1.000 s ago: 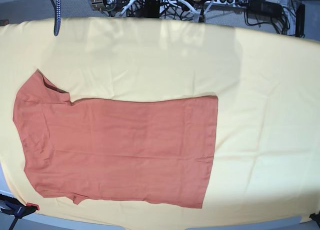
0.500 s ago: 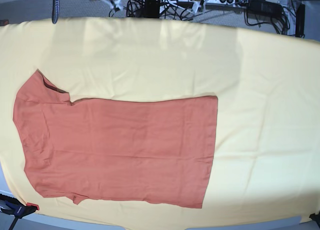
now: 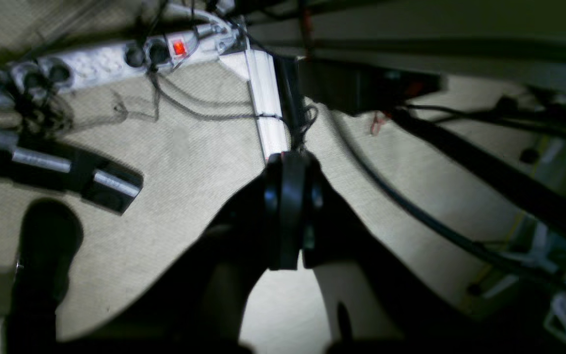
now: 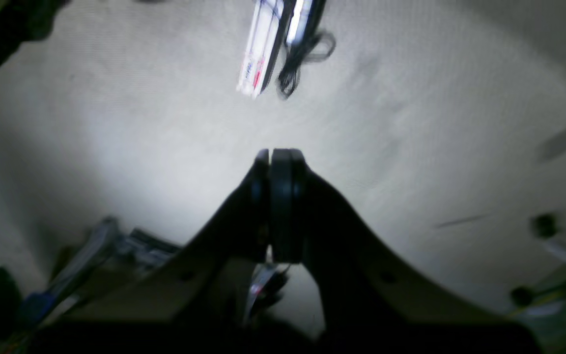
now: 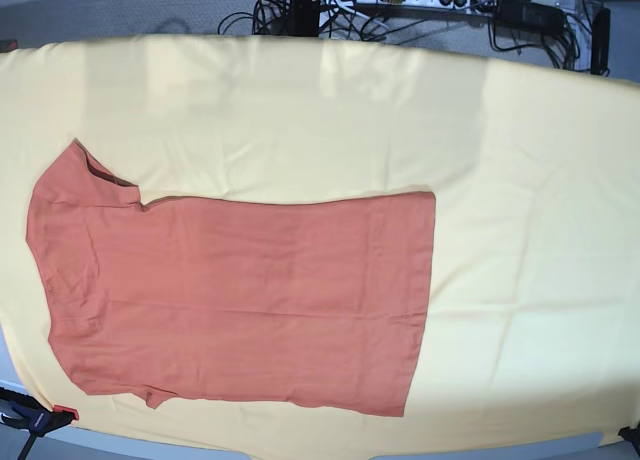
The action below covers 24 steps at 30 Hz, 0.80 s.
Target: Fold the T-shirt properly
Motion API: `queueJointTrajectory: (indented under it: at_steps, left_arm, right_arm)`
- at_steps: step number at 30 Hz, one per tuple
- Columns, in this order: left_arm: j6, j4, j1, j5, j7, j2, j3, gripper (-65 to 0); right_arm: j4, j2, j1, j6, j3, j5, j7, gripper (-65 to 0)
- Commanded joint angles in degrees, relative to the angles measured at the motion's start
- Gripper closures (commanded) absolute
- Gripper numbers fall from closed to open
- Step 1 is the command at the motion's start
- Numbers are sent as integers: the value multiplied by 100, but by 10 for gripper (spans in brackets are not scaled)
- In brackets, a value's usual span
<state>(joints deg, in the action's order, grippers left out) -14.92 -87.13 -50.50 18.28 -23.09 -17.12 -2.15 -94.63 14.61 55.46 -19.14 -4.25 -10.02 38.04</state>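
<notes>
The rust-orange T-shirt (image 5: pixel 240 300) lies flat on the pale-yellow cloth (image 5: pixel 520 180), unfolded, with a sleeve at the upper left and its hem toward the right. Neither arm shows in the base view. My left gripper (image 3: pixel 290 216) is shut and empty, held over the carpeted floor away from the table. My right gripper (image 4: pixel 278 206) is shut and empty, also over the floor. The shirt shows in neither wrist view.
Cables and power strips (image 5: pixel 400 0) lie on the floor behind the table. A white power strip (image 3: pixel 116 54) with a red switch and cables shows in the left wrist view. A clamp (image 5: pixel 40 417) sits at the table's front left corner.
The arm part and dangling cable at the top left of the base view have gone out of view. The shirt has not moved.
</notes>
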Motion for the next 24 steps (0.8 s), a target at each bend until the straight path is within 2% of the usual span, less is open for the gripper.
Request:
queueJointTrajectory:
  at_steps: [1, 5, 7, 11, 17, 24]
  left_arm:
    - [7, -393, -238, 61, 13, -105, 52, 0]
    - [127, -1725, -925, -2, -61, -348, 496, 0]
    - [122, -2328, -1180, 2, -144, -402, 820, 0]
    - [96, -3414, -1462, 9, -162, -413, 1471, 0]
    - [79, -4658, -1436, 22, -240, -420, 2107, 0]
    - [76, -4787, -570, -127, -227, -1071, 2264, 0]
  right_arm:
    - [-455, 105, 348, -33, 17, -46, -22, 0]
    - [-2109, 494, 1272, 262, 17, 42, -22, 0]
    - [-2817, 643, 1626, 437, 17, 369, -20, 0]
    - [-3978, 737, 1954, 813, 17, 1126, -24, 0]
    - [-4037, 732, 1950, 1316, 20, 2192, -107, 0]
    - [-4037, 743, 1128, 1746, 28, 2990, -160, 0]
